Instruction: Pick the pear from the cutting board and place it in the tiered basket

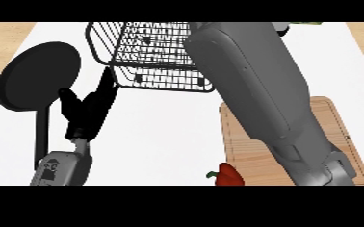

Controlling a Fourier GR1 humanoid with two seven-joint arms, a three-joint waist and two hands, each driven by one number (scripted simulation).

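while the right forearm (263,101) spans the cutting board (245,146), left hand (89,108) rests open.

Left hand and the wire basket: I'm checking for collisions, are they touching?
Cannot tell. In the head view the left hand points its straight fingertips up at the basket, overlapping its lower left rim, but this single steep view doesn't show whether there is contact or a height gap.

I can read no text, label, brand or number anywhere here; the dark marking on my left forearm (51,169) forms no legible letters.
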